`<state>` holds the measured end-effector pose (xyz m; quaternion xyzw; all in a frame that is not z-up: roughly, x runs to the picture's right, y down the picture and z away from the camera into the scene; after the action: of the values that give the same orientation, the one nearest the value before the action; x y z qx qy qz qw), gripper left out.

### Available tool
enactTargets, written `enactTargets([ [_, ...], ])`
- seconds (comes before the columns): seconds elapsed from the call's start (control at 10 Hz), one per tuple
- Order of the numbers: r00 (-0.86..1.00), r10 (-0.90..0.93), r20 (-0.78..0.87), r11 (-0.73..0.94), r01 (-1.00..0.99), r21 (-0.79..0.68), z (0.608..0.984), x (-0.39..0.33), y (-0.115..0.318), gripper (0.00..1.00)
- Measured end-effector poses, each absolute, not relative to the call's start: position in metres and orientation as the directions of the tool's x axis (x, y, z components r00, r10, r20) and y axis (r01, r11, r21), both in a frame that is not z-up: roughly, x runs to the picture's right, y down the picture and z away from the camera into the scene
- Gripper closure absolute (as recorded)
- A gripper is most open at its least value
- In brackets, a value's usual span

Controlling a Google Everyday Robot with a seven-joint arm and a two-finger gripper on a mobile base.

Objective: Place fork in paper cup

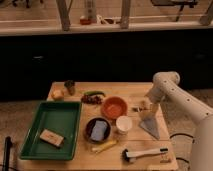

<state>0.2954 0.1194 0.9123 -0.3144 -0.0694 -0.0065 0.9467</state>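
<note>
- Table (135, 92) of pale wood carries all the things, so everything lies within reach of the one arm.
- White arm (175, 95) comes in from the right side and bends down over the right part of the table, because the work is there.
- Green tray (62, 120) lies at the left edge, well apart from the task; we judge that it plays no part.
- Orange bowl (114, 107) stands in the middle, just beside the paper cup, so a careless drop could land in the wrong vessel.
- Paper cup (123, 123) stands upright with its mouth to the top, between the orange bowl and the brush (145, 154); so it is ready to receive the fork from above.
- Gripper (144, 108) hangs low, to the right of the orange bowl and near the paper cup; we cannot tell if it is clenched or released.
- Fork (136, 108) seems to be the thin dark piece just left of the gripper, low by the table; we cannot tell if it is held or only lies there. We judge that the pick-up is the step in hand.
</note>
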Motion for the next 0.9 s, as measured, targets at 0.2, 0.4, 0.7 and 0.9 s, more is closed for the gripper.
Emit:
enactTargets([
  [0.2, 0.984, 0.063, 0.168, 0.802, 0.051, -0.595, 0.912, 0.291, 0.119, 0.20],
  [0.4, 0.979, 0.091, 0.184, 0.804, 0.037, -0.594, 0.913, 0.287, 0.120, 0.20],
  [0.7, 0.968, 0.147, 0.202, 0.809, 0.000, -0.587, 0.919, 0.283, 0.122, 0.20],
  [0.9, 0.963, 0.167, 0.212, 0.806, -0.009, -0.592, 0.923, 0.279, 0.124, 0.20],
])
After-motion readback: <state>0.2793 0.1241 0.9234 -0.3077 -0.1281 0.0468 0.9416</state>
